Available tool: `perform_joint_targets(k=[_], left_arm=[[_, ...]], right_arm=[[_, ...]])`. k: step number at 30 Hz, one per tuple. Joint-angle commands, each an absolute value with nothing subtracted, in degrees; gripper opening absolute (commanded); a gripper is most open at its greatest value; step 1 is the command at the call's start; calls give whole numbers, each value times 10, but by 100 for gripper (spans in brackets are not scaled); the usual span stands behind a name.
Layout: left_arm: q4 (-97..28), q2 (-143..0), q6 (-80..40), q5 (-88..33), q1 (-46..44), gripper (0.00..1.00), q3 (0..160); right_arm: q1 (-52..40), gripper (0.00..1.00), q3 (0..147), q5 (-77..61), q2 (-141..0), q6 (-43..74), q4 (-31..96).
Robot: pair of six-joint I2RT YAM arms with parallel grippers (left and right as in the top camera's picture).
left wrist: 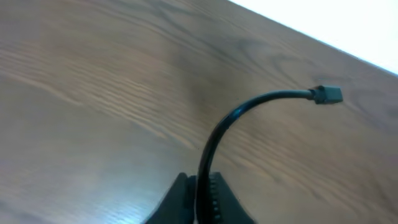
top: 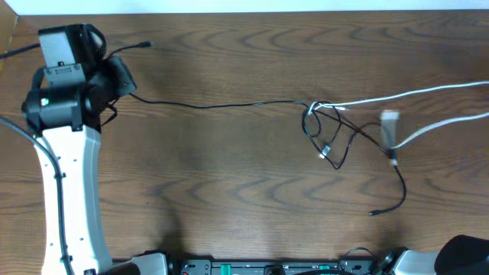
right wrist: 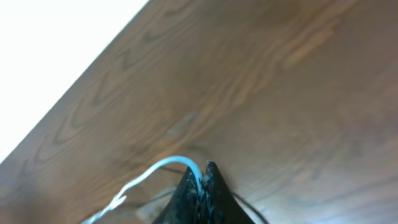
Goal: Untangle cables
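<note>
Left wrist view: left gripper [left wrist: 200, 185] nipped shut on black cable [left wrist: 233, 117], plug end [left wrist: 328, 94] arching free. Right gripper [right wrist: 203, 177] clamped tight on white cable [right wrist: 163, 163]. Tangle [top: 325, 134] lies on counter [top: 229, 172].

open wood [top: 229, 179] between left arm [top: 69, 176] and cables [top: 315, 108]

A dark brown table [top: 229, 191] with wavy wood grain fills nearly the whole view. Beyond its far edge runs a plain, bright white strip [top: 244, 6].
</note>
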State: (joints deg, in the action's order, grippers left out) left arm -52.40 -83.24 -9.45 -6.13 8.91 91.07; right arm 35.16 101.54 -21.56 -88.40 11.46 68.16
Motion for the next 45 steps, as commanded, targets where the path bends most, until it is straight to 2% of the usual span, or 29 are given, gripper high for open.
perform_joint_targets(k=[1,4,7,14,22,27,32,41,43,45], left_arm=[[-531,-856,-30,-206,88,30,902],[-544,-877,-9,-270,74,50,902],[-553,-898,-5,-300,48,61,902],[-544,-958,-16,-341,-55,64,902],[-455,-1056,-111,-378,-174,66,902],[-390,-1114,-179,-388,-235,78,902],[-309,-1185,-333,-388,-288,94,902],[-137,-1260,-535,-401,-333,95,902],[-111,-1265,-558,-401,-340,91,902],[-91,-1266,-569,-401,-346,83,902]], right_arm=[[328,1,1016,-240,-881,95,686],[307,1,1016,-242,-881,91,693],[290,1,1016,-242,-881,89,695],[276,1,1016,-241,-881,87,701],[277,1,1016,-239,-881,79,713],[277,1,1016,-239,-881,76,716],[277,1,1016,-239,-881,76,716],[277,1,1016,-225,-881,65,723],[277,1,1016,-224,-881,65,723],[277,1,1016,-224,-881,65,723]])
